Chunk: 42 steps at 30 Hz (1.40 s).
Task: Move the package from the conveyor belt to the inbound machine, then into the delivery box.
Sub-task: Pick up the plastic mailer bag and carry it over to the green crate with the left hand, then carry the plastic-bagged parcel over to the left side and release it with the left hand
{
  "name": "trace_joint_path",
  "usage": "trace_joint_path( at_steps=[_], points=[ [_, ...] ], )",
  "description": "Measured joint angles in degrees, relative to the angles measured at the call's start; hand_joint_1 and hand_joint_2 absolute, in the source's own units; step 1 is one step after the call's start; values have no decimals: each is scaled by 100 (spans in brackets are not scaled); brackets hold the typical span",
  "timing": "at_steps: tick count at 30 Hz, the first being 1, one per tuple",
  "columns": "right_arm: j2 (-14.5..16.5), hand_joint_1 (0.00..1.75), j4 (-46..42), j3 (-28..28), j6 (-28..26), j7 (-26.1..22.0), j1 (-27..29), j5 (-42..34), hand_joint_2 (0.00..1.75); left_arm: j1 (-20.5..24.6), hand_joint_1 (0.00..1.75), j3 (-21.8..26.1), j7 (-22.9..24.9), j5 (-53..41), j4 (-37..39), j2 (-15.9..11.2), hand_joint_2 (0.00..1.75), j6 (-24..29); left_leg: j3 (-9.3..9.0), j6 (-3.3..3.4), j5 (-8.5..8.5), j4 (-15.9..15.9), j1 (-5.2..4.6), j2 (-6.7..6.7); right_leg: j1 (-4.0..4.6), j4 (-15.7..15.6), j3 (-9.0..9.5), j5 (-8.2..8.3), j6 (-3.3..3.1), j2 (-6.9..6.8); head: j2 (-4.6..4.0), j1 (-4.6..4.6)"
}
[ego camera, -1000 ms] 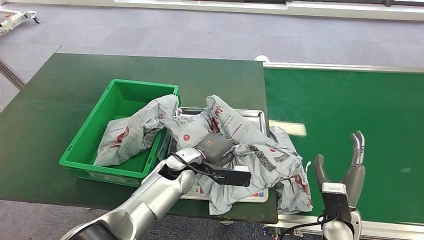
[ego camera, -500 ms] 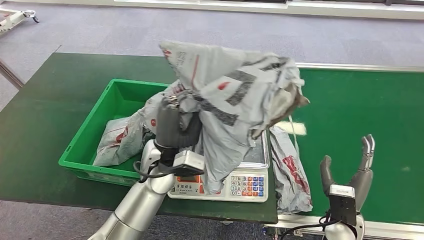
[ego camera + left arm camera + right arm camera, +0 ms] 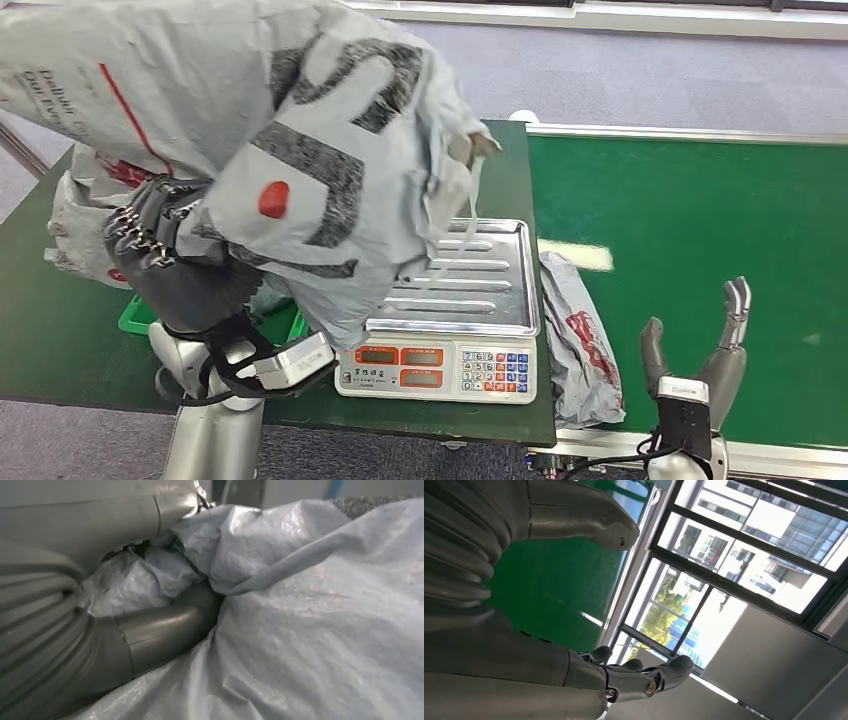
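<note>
**A:** What's changing on your end?

**B:** I'm watching the left hand [image 3: 175,265] carrying the package [image 3: 300,130] up and over to the left. A second ago that grey bag was lying slumped across the scale [image 3: 450,300]; now it's hanging high and close to the head camera, and the scale's steel tray is showing bare. So I'm reading the weighing stop as done and the transfer to the box [image 3: 140,318] as under way.

**A:** Is the grip holding?

**B:** I'm seeing the fingers [image 3: 165,630] closed around a bunched fold of the bag in the left wrist view, plastic crumpled between thumb and fingers. It's looking firm, though the bulk of the bag is dangling loose from the grip.

**A:** Where's the box relative to it?

**B:** Mostly hidden. I'm only getting a sliver of green rim under the hand, with the package hanging above and in front of it. I can't tell whether the bag is over the opening yet.

**A:** And the right hand?

**B:** The right hand [image 3: 700,350] is idling beside the belt [image 3: 700,220], fingers spread upward, holding nothing. Another bag [image 3: 580,345] is lying between the scale and the belt.
</note>
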State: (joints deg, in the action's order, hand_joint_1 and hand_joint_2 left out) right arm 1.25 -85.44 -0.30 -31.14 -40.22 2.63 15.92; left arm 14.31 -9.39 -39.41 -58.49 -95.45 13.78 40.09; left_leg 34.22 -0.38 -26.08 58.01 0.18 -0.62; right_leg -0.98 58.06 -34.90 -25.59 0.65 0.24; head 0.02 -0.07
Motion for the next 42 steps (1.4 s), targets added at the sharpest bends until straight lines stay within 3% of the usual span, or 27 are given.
trace_joint_path(
  at_steps=[2,4,7,10,20,32,36,40,42],
  points=[
    [-1,0,-45,2,28,0,45,70,175,22,175,144,370,-221,73,8,175,-3,-3,0,0,0,0,-5,0,0,2,-1,1,-3,0,-1],
    [1,0,-122,-3,123,-1,110,170,175,133,175,274,1278,-713,460,-47,175,-126,-6,0,2,0,0,-10,0,0,7,-2,2,-7,0,0],
    [5,0,-229,-50,341,-1,177,329,175,328,175,387,2952,-1260,1184,-335,175,-736,-9,-6,5,-1,1,4,3,0,4,4,-7,2,0,-1],
    [12,0,-278,-166,553,1,195,447,175,450,175,596,3817,-1290,1844,-641,175,-1390,-10,-11,7,-2,4,22,6,1,-1,10,-14,16,0,-1],
    [75,0,-292,-378,895,2,79,621,175,482,175,1432,4482,-1307,2924,-1225,175,-2852,0,-17,2,-2,8,24,8,2,-10,6,-16,26,0,-1],
    [213,0,-292,-434,954,2,12,693,175,482,175,1821,4544,-1427,3377,-1392,175,-2896,-1,-18,-1,-2,8,24,10,2,-11,4,-16,23,0,0],
    [251,0,-292,-443,966,2,12,740,175,481,0,1879,4554,-1480,3434,-1404,175,-2885,-2,-19,-1,-2,8,24,11,2,-11,3,-16,23,0,-1],
    [287,0,-291,-456,972,3,5,762,175,481,0,1925,4507,-1543,3450,-1407,175,-2607,-2,-19,-1,-2,8,25,12,2,-11,3,-16,23,0,-1],
    [302,0,-290,-464,970,3,1,766,175,481,0,1938,4396,-1487,3425,-1396,87,-2368,-1,-19,-1,-2,8,24,11,2,-11,3,-16,23,0,0]
  ],
)
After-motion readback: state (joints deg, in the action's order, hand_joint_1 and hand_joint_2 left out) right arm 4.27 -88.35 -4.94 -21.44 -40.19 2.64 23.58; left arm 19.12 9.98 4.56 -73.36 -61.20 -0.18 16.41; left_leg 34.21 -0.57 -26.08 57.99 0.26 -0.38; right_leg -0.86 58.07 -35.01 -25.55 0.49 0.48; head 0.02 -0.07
